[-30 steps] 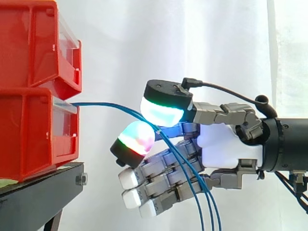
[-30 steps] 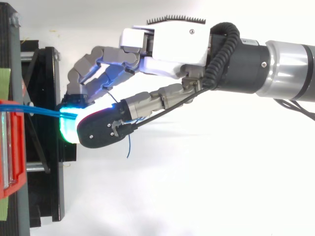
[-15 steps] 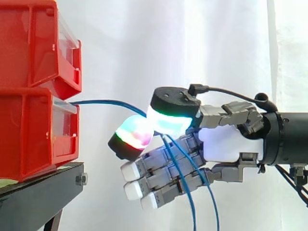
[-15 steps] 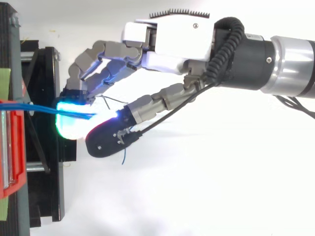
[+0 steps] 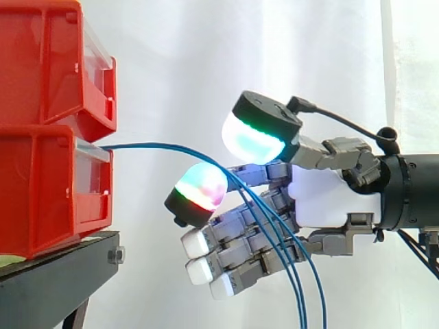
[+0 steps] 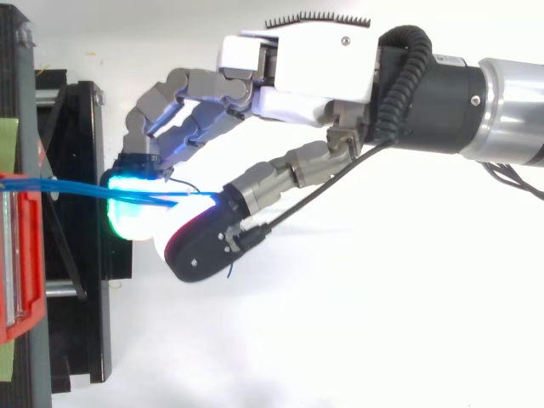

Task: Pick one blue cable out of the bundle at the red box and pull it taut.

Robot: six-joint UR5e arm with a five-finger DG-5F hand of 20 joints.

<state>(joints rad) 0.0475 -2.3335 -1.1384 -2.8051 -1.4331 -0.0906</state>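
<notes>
Side view: the thumb (image 5: 255, 137) has lifted off the lower pad (image 5: 199, 186) since half a second ago. The pinch is gone and the hand (image 5: 329, 205) is open. The cables (image 5: 151, 146) only run through the gap and down across the fingers. They arc slack from the red box (image 5: 48, 192), so nothing is taut and you likely need a fresh pick. Can't tell if any strand touches a pad; glow washes that out in the top view. Cable ends are cut off at the bottom edge.
</notes>
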